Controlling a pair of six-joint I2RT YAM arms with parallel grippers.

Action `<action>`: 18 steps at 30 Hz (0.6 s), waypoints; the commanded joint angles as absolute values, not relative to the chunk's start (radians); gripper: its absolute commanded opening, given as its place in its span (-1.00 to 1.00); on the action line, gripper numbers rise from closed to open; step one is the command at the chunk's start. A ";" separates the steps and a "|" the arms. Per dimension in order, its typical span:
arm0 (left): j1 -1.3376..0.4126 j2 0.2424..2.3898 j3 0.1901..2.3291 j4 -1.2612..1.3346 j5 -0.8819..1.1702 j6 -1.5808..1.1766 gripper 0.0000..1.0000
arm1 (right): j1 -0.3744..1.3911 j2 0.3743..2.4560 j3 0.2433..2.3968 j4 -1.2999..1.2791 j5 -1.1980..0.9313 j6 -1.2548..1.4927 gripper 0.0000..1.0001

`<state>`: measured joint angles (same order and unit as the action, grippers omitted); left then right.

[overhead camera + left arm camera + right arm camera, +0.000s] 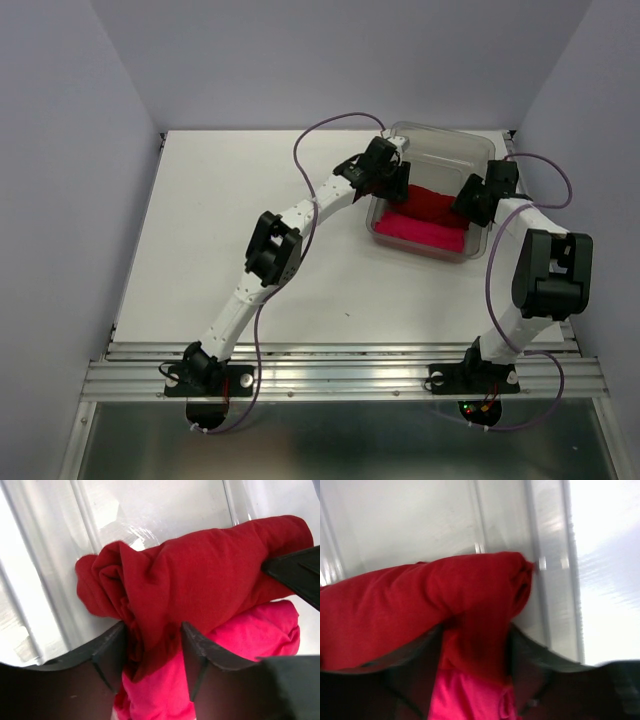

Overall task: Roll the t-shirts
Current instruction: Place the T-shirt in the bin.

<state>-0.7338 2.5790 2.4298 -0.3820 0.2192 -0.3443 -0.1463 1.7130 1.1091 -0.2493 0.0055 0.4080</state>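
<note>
Two t-shirts lie in the clear bin (440, 131) at the back right. The dark crimson one (432, 204) is a roll lying just behind the magenta-pink one (420, 233). My left gripper (396, 186) is at the roll's left end and my right gripper (468, 206) at its right end. In the left wrist view the left gripper (152, 630) stands open, crimson cloth (200, 575) between its fingers and magenta cloth (250, 630) below. The blurred right wrist view shows the right gripper (476, 630) open around the crimson roll's end (420, 600), magenta cloth (465, 695) below.
The bin's clear floor stretches behind the roll in both wrist views. The white table (220, 230) stretches left of the bin. Purple cables loop over both arms. Grey walls close the table in at the back and sides.
</note>
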 commanded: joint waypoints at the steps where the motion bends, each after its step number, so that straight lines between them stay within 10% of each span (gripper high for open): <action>1: -0.727 2.467 2.438 -0.419 0.184 -0.314 0.18 | -0.161 1.664 1.121 -0.230 0.025 0.379 0.29; 9: -0.729 2.355 2.349 -0.431 0.123 -0.324 0.56 | -0.161 1.602 1.126 -0.235 0.011 0.376 0.44; 18: -0.742 2.355 2.364 -0.410 0.139 -0.327 0.47 | -0.161 1.542 1.147 -0.267 0.075 0.388 0.51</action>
<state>-0.7338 2.4149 2.3543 -0.4263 0.1375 -0.3378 -0.1520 1.5970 1.1099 -0.2661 0.0273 0.3950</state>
